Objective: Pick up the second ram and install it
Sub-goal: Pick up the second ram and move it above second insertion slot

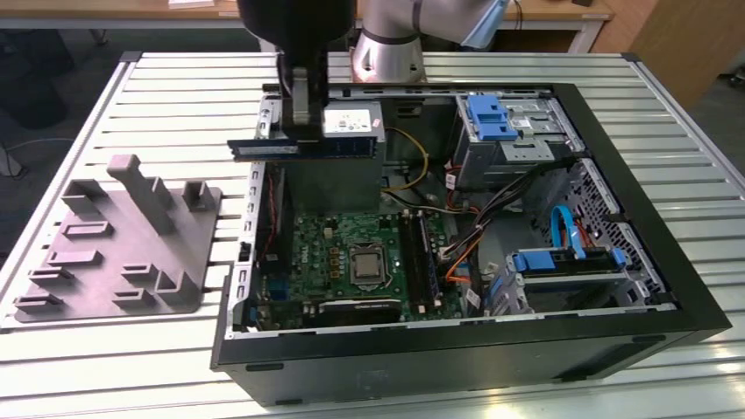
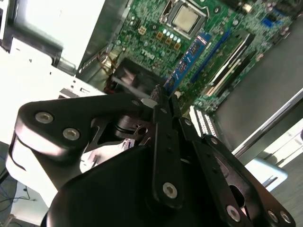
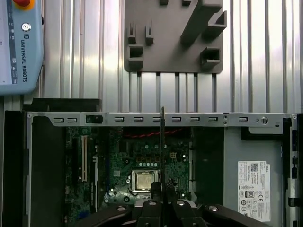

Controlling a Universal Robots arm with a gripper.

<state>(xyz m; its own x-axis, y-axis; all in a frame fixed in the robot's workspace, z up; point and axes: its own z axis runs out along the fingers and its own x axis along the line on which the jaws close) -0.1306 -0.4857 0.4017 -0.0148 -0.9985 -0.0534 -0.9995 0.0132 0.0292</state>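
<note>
Slatted table (image 1: 163, 78): seen in the exterior view, with every other item carried on it.
Grey slotted plate (image 1: 117, 262): laid flat at the exterior view's left, just beside the computer case (image 1: 466, 349); its posts stand upright.
Second ram (image 1: 349, 147): held level in the air above the open case, over the grey power supply (image 1: 331, 179), clear of the board.
Gripper (image 1: 305, 140): its jaws are pinched on the second ram near mid-length. In the first wrist view the stick is seen edge-on between the fingers (image 2: 165, 123).
Motherboard (image 1: 338, 253): set low in the case. One memory slot appears to be filled already, though this is hard to confirm.
Blue drive cages (image 1: 501, 118): mounted at the exterior view's right.
</note>
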